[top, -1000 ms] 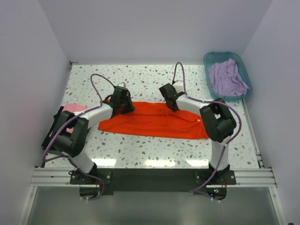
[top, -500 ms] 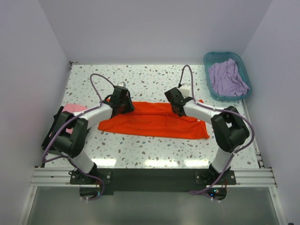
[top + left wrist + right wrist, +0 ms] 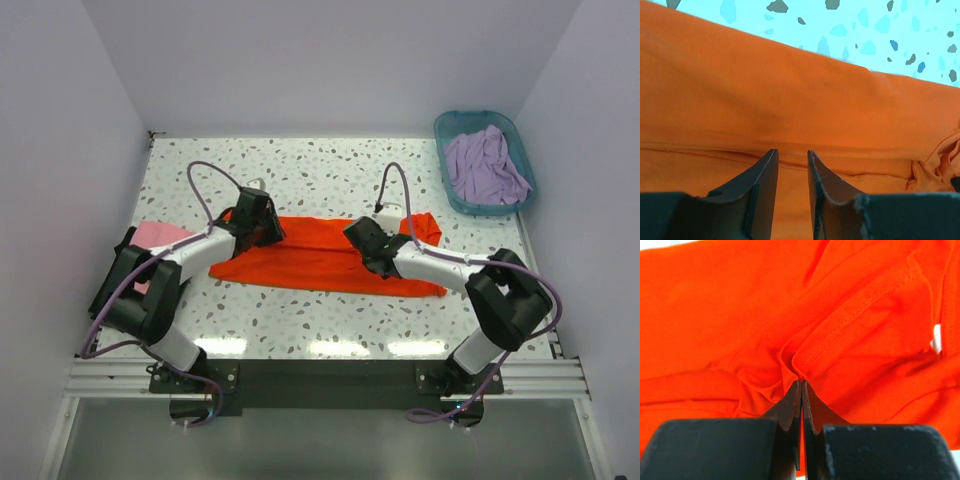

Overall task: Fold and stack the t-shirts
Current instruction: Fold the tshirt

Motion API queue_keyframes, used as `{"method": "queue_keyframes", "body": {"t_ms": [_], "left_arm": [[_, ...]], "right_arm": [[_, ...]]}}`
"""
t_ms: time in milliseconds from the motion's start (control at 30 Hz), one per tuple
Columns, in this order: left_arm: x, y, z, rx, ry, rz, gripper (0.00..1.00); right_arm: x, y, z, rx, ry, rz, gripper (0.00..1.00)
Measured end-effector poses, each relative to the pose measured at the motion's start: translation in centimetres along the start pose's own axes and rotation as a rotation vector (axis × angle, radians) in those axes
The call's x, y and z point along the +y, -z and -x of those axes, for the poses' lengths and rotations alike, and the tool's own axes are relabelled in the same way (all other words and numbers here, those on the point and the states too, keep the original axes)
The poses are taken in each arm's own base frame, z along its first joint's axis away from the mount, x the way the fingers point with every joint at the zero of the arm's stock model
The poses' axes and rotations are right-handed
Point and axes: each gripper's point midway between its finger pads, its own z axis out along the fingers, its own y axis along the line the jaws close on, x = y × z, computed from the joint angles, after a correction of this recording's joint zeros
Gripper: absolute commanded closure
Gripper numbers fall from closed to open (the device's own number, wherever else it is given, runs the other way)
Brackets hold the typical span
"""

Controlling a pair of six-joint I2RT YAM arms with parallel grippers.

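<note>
right hand (image 3: 801, 382) pinched shut on a fold of the bright orange cloth t-shirt (image 3: 310, 258), mid-frame on the speckled table (image 3: 330, 170). left hand (image 3: 792, 152) narrowly parted over the shirt's frame-left end.

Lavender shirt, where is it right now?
In the top view, the lavender shirt lies in the teal basket at the far right corner of the table, apart from the orange shirt.

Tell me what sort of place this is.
Likely a robotics lab test cell: plain white walls around a speckled table, two robot arms bolted to a metal rail, an orange t-shirt spread out for folding.
</note>
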Motion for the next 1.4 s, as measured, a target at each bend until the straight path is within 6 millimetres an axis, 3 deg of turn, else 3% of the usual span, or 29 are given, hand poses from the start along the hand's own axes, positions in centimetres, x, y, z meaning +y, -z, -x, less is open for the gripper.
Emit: {"method": "queue_keyframes", "body": {"t_ms": [300,500,600,667,700,767,900,1067,1133,1267,1400], "left_arm": [[0.6,0.1,-0.2,-0.011,0.002,0.014,0.64],[3.0,0.8,2.2,-0.093,0.075,0.081,0.64],[5.0,0.7,3.2,-0.118,0.134,0.125,0.64],[6.0,0.4,3.3,-0.121,0.155,0.151,0.65],[6.3,0.2,3.3,-0.119,0.160,0.161,0.65],[6.7,-0.2,2.9,-0.110,0.167,0.173,0.65],[7.6,-0.7,1.6,-0.086,0.179,0.196,0.66],[9.1,-0.7,0.6,-0.079,0.226,0.223,0.69],[9.5,-0.6,0.7,-0.093,0.256,0.224,0.69],[10.2,-0.1,0.6,-0.110,0.295,0.227,0.69],[10.5,0.1,0.6,-0.113,0.306,0.229,0.69]], "right_arm": [[-0.7,1.3,-2.6,-0.003,-0.059,0.041,0.97],[-1.1,2.2,-2.1,-0.040,-0.113,0.085,0.95],[-1.1,2.8,-1.5,-0.060,-0.133,0.110,0.82],[-1.1,3.2,-1.1,-0.072,-0.138,0.126,0.70],[-1.1,3.4,-0.8,-0.078,-0.137,0.132,0.59],[-1.2,3.8,-0.3,-0.094,-0.130,0.142,0.50],[-1.7,3.8,1.7,-0.111,-0.094,0.124,0.48],[-3.4,1.2,7.8,-0.126,-0.131,0.051,0.49],[-4.2,0.0,9.3,-0.127,-0.120,0.016,0.50],[-4.7,-2.1,9.6,-0.083,-0.071,-0.009,0.53],[-5.2,-4.6,7.7,0.006,-0.029,-0.015,0.55]]}}
